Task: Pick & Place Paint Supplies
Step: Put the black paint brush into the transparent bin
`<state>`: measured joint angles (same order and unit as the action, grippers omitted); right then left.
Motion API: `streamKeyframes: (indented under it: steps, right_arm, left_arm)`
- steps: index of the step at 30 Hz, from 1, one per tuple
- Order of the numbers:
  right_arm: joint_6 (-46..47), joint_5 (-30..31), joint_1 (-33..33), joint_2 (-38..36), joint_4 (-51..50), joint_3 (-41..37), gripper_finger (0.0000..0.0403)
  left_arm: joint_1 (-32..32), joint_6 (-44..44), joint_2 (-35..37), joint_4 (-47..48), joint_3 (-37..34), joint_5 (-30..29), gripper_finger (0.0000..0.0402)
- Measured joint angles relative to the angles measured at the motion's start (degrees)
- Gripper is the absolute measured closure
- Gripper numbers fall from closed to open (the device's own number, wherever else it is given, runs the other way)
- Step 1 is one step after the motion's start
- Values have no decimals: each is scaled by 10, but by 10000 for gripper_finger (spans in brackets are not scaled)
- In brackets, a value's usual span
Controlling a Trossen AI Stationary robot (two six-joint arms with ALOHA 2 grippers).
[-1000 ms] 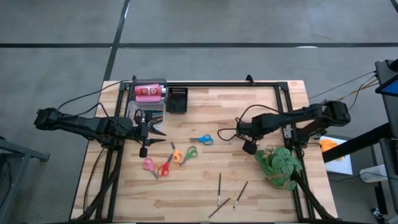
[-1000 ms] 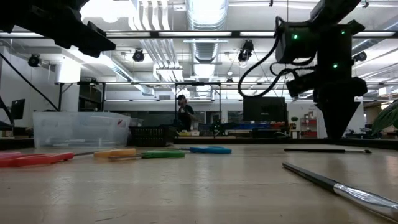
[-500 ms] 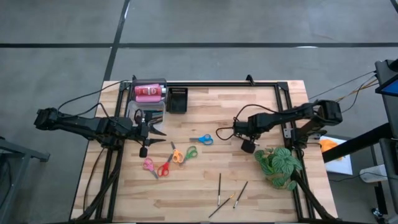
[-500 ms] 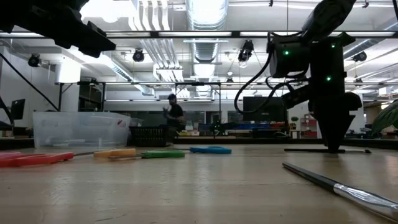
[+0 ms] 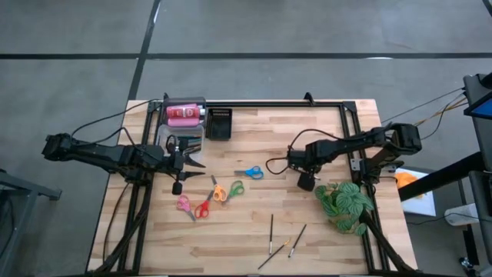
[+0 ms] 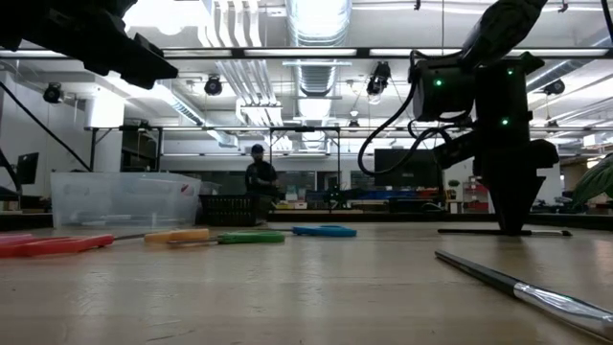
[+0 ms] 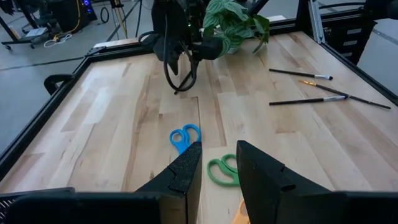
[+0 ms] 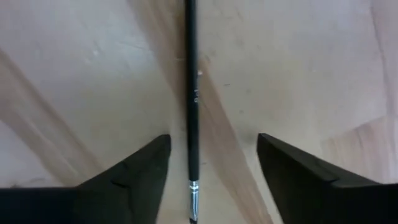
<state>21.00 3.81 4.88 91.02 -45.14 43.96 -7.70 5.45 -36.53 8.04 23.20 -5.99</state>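
Starting at the table's left, the left gripper (image 5: 192, 164) hangs just beside the clear tub (image 5: 171, 137), its two fingers (image 7: 186, 171) a narrow gap apart with nothing between them; it appears to be waiting. Behind it, at the far left corner, a pink paint bottle (image 5: 183, 114) lies next to a small black tray (image 5: 219, 125). Toward the middle, scissors lie scattered on the wood: a pink pair (image 5: 184, 205), a red pair (image 5: 203, 208), an orange pair (image 5: 218, 192), a green pair (image 5: 234, 188) and, a little apart, a blue pair (image 5: 250, 172). Near the front edge three thin brushes (image 5: 281, 238) lie close together. Right of centre, the right gripper (image 8: 205, 163) is low over the table, and its fingers straddle a black-handled brush (image 8: 191, 106) that lies flat on the wood nearer the left finger than the right; the fingers are apart, not touching the handle on either side. The green plant (image 5: 344, 201) stands just beside this arm toward the right front. The step in hand looks like the pickup of that brush, at the stage just ahead of the grip. The next move would call for pinching the fingers onto so slim a handle squarely, low enough to catch it against the table yet without scraping, then lifting it level so it does not swivel or slip out.
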Motion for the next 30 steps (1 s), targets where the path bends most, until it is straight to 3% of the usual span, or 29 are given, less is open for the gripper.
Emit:
streamKeyframes:
  steps: [17,30]
  right_arm:
    - [-17,-26,0,1,22,-1,384]
    - [-15,-26,0,1,24,-1,383]
  left_arm:
    - [0,0,0,1,0,0,300]
    - [0,0,0,2,0,0,300]
